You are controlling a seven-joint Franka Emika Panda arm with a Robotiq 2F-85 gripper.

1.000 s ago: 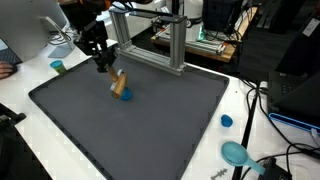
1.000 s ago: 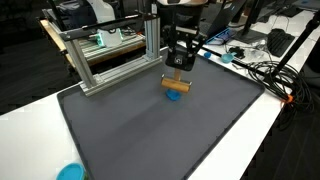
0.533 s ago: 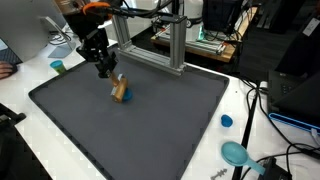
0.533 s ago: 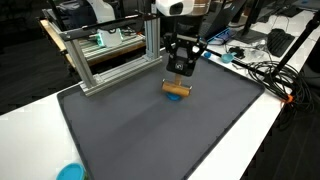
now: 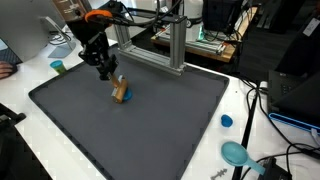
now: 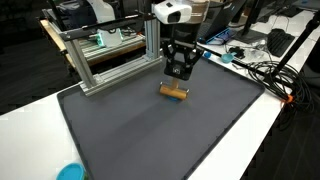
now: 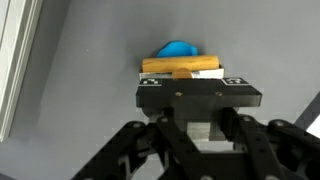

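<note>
Worktop (image 5: pixel 165 120): dark mat, mid-frame.
Pincer (image 6: pixel 178 73): closed on the roller's handle, lowered since a second ago.
Wooden roller (image 6: pixel 175 92): held by its handle, blue piece (image 7: pixel 178 47) touching.
Meaning: roller still held.

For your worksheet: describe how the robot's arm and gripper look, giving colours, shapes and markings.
The arm has rounded white casing with a dark round spot; in an exterior view an orange band shows near the wrist. The gripper is black and boxy, with bare linkage bars and small white markings in the wrist view.
</note>
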